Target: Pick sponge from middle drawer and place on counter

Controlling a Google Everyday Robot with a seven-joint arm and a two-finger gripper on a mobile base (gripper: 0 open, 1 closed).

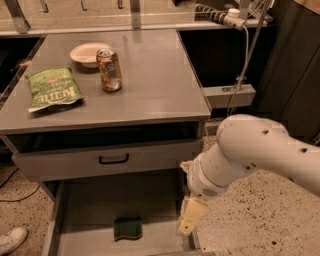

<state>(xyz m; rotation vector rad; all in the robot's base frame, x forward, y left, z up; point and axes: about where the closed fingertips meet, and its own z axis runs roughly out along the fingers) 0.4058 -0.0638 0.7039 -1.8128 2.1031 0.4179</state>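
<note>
While sponge lies on the drawer floor, end effector hangs by its right wall, grip state open; descending here risks clipping that wall, missing sponge.

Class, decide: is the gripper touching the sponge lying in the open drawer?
Apart. The camera view shows the gripper at the right edge of the open drawer, with bare drawer floor between it and the sponge.

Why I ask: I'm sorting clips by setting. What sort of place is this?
Probably a workshop or lab: grey metal drawer cabinet, speckled floor, pale power strip behind. The end effector hangs at the right wall of the open grey drawer.
</note>
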